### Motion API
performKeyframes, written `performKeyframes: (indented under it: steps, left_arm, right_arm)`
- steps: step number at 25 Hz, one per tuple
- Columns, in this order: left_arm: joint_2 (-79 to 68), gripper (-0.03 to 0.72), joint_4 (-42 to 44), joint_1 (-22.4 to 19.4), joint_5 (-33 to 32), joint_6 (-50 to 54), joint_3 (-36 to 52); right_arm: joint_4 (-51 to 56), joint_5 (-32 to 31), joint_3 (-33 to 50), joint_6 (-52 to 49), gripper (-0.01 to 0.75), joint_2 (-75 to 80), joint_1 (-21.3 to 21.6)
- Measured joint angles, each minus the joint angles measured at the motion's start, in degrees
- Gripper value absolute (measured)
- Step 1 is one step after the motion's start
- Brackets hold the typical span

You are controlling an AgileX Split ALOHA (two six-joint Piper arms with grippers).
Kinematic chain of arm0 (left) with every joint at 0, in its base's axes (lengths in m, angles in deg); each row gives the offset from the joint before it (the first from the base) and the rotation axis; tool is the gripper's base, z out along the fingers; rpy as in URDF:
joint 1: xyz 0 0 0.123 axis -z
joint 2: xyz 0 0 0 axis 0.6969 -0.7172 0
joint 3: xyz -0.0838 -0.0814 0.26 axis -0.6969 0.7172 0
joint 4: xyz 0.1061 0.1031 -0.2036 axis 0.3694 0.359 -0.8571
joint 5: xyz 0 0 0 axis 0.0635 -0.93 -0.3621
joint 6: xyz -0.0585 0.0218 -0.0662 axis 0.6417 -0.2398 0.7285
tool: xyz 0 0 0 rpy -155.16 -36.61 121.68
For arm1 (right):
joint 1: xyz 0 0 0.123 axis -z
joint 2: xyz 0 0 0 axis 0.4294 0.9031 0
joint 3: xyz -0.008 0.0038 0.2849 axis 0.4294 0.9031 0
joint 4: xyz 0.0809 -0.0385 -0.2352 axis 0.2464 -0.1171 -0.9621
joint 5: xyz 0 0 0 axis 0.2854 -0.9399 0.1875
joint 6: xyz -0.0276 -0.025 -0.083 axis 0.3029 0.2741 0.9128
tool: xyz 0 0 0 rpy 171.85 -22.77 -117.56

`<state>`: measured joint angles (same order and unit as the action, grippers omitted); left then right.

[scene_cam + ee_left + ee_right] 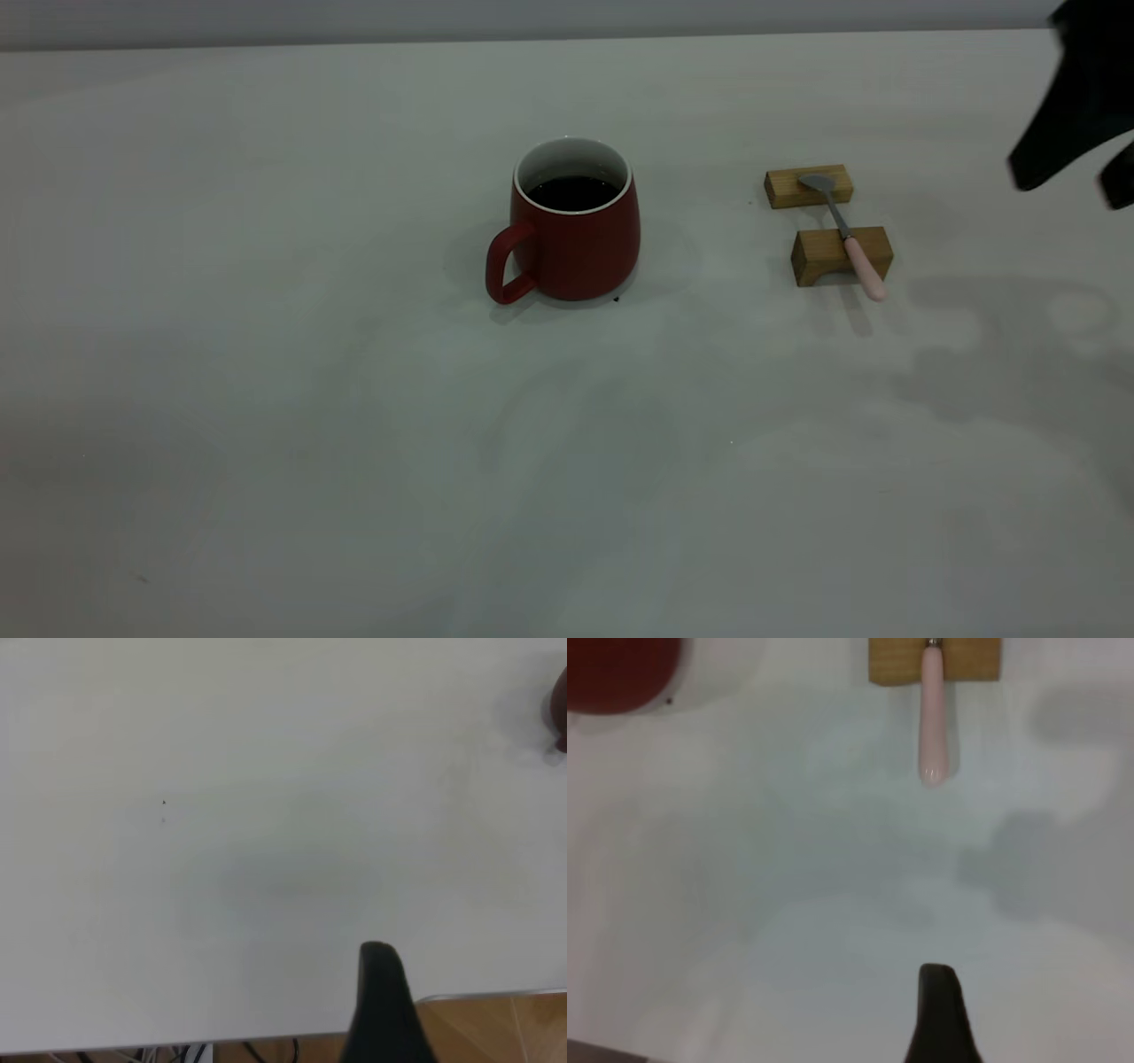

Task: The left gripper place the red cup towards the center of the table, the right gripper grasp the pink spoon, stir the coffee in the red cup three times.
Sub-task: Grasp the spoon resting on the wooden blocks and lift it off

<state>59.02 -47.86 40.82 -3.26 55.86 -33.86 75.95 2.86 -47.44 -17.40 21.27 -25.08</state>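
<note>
No text, label, brand, number or sign can be read in any of the three views.
</note>
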Motion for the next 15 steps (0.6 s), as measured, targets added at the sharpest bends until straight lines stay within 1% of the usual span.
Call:
performKeyframes:
  steps: [3,9,15]
  left_arm:
    - [0.00,0.586,0.00,0.00,0.00,0.00,0.00]
    - [0.00,0.586,0.00,0.00,0.00,0.00,0.00]
    - [0.00,0.586,0.00,0.00,0.00,0.00,0.00]
  right_arm:
    - [-0.37,-0.11,-4.72,0.33,0.591,6.14,-1.45]
    - [-3.81,0.00,-13.58,0.66,0.591,16.46,-7.52]
    - [-6.92,0.00,-20.33,-0.84,0.591,24.53,-8.98]
